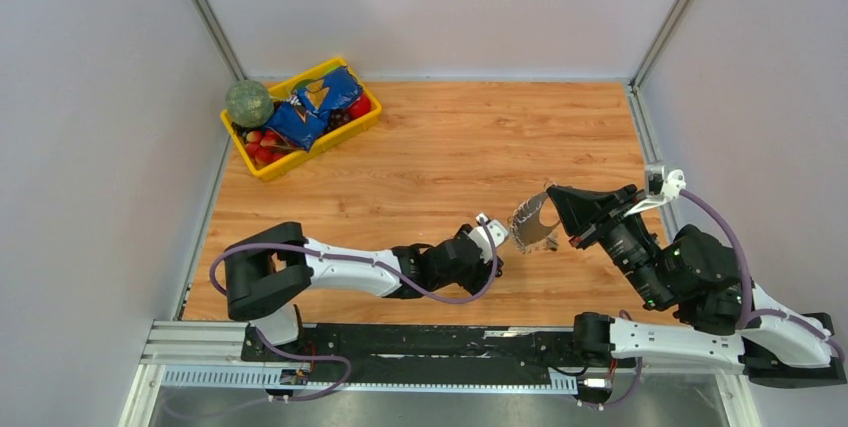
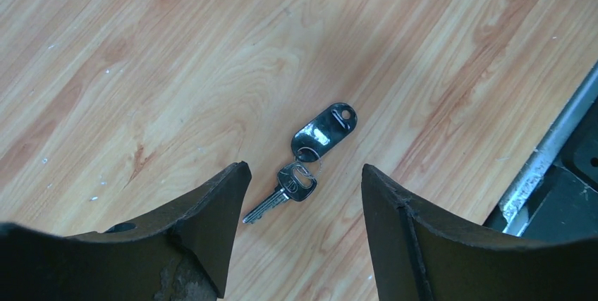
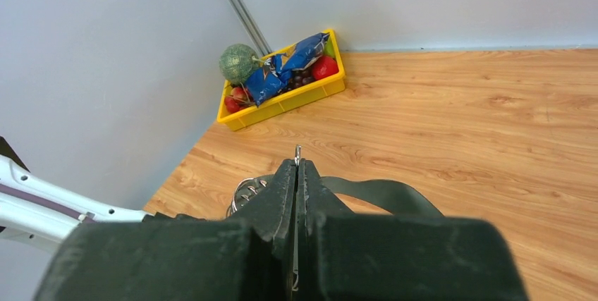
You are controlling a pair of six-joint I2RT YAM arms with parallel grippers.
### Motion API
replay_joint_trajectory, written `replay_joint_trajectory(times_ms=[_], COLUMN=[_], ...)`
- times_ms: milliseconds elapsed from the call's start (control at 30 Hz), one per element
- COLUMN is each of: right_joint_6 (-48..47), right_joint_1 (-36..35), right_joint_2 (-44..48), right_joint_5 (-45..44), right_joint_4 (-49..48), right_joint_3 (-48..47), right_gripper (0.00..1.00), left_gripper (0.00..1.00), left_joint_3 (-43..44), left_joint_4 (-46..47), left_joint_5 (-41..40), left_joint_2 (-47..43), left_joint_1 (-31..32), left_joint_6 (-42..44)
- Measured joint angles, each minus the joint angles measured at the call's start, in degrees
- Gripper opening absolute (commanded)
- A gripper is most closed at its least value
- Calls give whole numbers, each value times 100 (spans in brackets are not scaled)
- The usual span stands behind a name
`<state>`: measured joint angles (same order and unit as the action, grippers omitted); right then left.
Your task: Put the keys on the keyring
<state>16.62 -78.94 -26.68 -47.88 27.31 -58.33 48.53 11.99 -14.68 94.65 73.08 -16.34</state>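
Note:
A small silvery key with a black head (image 2: 296, 182) lies flat on the wood table, joined by a thin wire loop to a black oval fob (image 2: 325, 125). My left gripper (image 2: 304, 169) hovers over it, open, with the key seen in the gap between the dark fingers (image 2: 211, 209) and touching neither. My right gripper (image 3: 297, 165) is shut on the keyring's thin wire (image 3: 297, 151), which pokes out past the fingertips. Several silvery loops of the ring (image 3: 244, 192) show to the left of the fingers. In the top view the keyring (image 1: 528, 221) hangs from the right gripper (image 1: 558, 209), just right of the left gripper (image 1: 491, 231).
A yellow bin (image 1: 258, 166) at the back left holds a green ball (image 1: 248, 103), blue bags and red fruit. A metal rail (image 2: 557, 146) runs along the table's edge near the key. Grey walls close in the table on three sides.

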Motion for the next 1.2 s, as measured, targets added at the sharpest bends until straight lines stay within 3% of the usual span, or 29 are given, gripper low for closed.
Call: replay_joint_trajectory(times_ms=[533,1200], right_joint_6=[131,177], right_joint_1=[2,2], right_joint_2=[267,326], right_joint_5=[-83,-79], right_joint_4=[256,332], right_joint_3=[22,42], right_gripper=[0,0], left_gripper=[59,43], left_joint_3=[682,817], left_joint_4=[-492,-769], left_joint_5=[-730,-988], left_joint_2=[894,1091], left_joint_1=[232,343], left_joint_6=[17,-26])
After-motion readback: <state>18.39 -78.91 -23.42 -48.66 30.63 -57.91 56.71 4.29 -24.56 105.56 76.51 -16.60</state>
